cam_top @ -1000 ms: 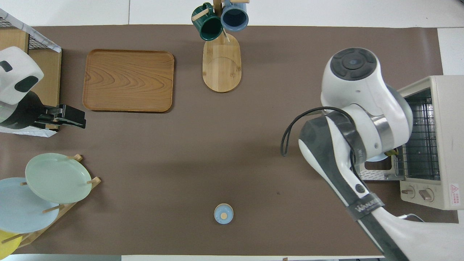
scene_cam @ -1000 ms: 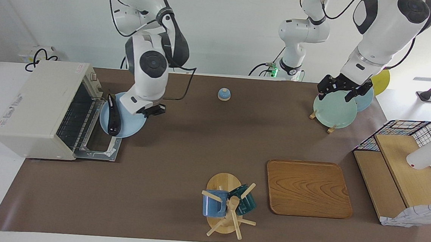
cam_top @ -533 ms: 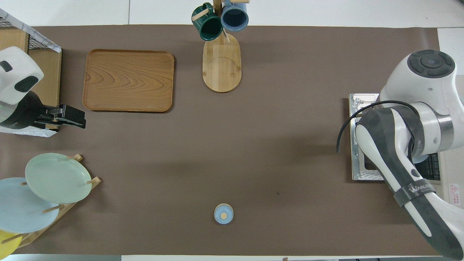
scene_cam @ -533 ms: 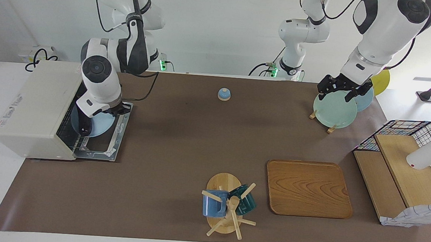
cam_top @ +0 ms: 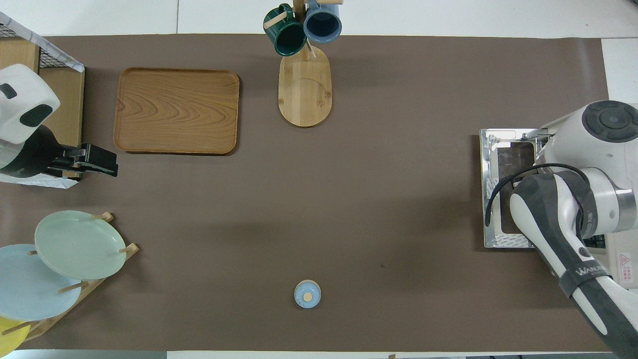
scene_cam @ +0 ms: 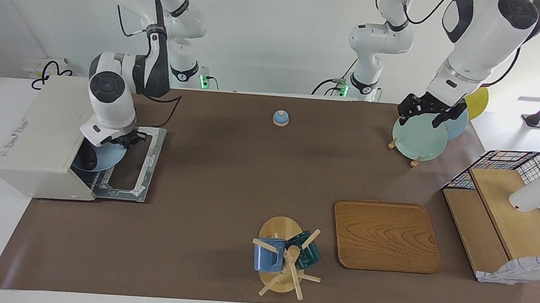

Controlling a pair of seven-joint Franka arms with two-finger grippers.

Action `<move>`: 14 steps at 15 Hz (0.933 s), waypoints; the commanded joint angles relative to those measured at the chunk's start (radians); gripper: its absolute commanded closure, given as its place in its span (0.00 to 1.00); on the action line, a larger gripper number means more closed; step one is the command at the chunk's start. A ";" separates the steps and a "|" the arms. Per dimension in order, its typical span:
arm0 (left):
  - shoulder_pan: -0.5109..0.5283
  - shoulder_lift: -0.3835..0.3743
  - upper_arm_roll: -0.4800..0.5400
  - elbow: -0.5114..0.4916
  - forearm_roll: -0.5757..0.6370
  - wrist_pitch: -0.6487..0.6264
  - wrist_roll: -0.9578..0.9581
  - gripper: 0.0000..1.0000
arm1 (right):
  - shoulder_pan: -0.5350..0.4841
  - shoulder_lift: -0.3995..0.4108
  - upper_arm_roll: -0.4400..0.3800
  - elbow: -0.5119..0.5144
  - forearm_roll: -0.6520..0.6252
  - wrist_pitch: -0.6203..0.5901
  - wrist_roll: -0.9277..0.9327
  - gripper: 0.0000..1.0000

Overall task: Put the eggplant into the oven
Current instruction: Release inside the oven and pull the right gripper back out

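Observation:
The cream-white oven (scene_cam: 43, 131) stands at the right arm's end of the table, its door (scene_cam: 136, 163) open flat. My right gripper (scene_cam: 118, 142) is over the door, shut on the rim of a light blue plate (scene_cam: 108, 153). The plate is partly inside the oven's opening. The dark eggplant (scene_cam: 90, 159) lies on the plate's inner part, just inside the opening. In the overhead view my right arm covers the plate and eggplant; the oven's corner (cam_top: 623, 259) and the door (cam_top: 501, 199) show. My left gripper (scene_cam: 427, 116) waits beside the plate rack.
A plate rack with a green plate (scene_cam: 418, 135) is at the left arm's end. A wire basket (scene_cam: 502, 163) holds a white bottle (scene_cam: 535, 194). A wooden tray (scene_cam: 385, 235), a mug tree (scene_cam: 286, 257) and a small blue bell (scene_cam: 281, 118) are mid-table.
My right arm carried the plate with the eggplant from beside the door over it and into the oven's opening. The left arm has not moved.

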 commanded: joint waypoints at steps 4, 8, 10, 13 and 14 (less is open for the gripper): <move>0.010 -0.005 -0.007 -0.001 0.014 -0.004 0.007 0.00 | -0.036 -0.044 0.015 -0.078 -0.015 0.060 -0.012 0.94; 0.010 -0.005 -0.007 -0.001 0.014 -0.004 0.007 0.00 | -0.028 -0.039 0.018 -0.065 -0.006 0.049 -0.012 0.78; 0.010 -0.005 -0.007 -0.001 0.014 -0.004 0.007 0.00 | -0.025 -0.034 0.024 -0.042 -0.004 0.025 -0.013 0.70; 0.010 -0.007 -0.007 -0.001 0.014 -0.004 0.007 0.00 | 0.009 -0.036 0.030 -0.001 -0.001 -0.023 -0.015 0.69; 0.010 -0.007 -0.007 0.000 0.014 -0.004 0.007 0.00 | 0.024 -0.034 0.030 0.019 -0.001 -0.043 -0.015 0.69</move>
